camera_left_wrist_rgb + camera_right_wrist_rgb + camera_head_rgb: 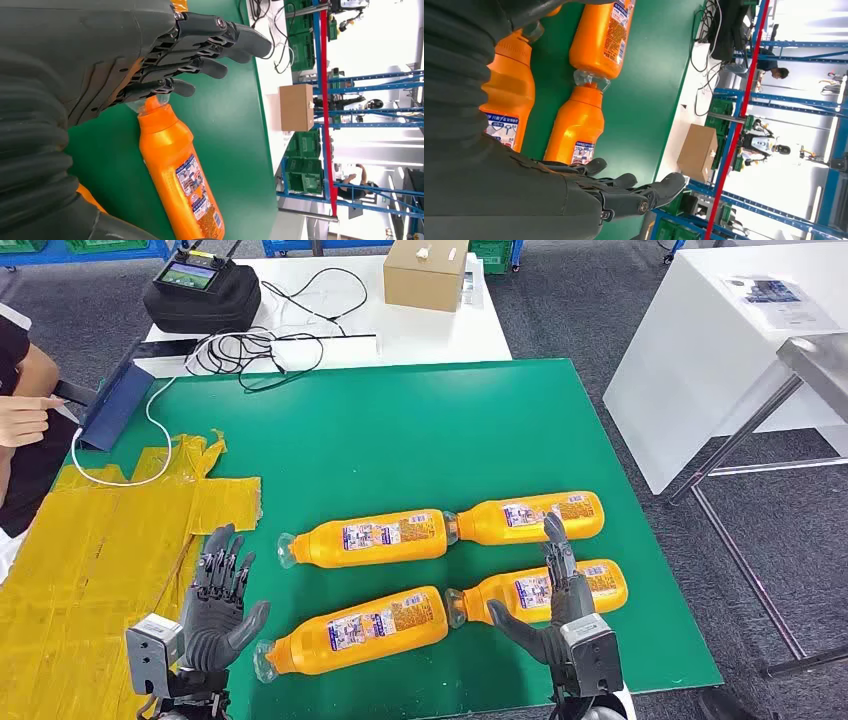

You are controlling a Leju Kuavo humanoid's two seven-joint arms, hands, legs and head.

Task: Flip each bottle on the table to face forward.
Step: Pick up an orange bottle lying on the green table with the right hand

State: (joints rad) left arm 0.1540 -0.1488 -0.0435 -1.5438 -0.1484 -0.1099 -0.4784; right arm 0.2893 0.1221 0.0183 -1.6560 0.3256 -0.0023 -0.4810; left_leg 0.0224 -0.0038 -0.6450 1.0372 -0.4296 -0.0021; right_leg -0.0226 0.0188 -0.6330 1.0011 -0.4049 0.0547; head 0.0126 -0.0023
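Note:
Four orange bottles lie on their sides on the green mat (400, 430), labels up and caps to the left. The far-left bottle (370, 538) (177, 170) (604, 35) meets the cap of the far-right bottle (540, 515) (579, 125). My left hand (215, 600) (150, 55) hovers open beside the cap end of the near-left bottle (360, 628), holding nothing. Its fingertips reach toward the far-left bottle's cap. My right hand (550, 610) (574, 200) is open, fingers up, in front of the near-right bottle (605, 582) (506, 95), partly hiding it.
Yellow tape patches (100, 540) cover the table's left side. A person's hand (25, 420) rests at the left edge by a blue folder (115, 405). Cables (250, 345), a black bag (200, 290) and a cardboard box (425, 272) sit behind. A white table (720, 340) stands on the right.

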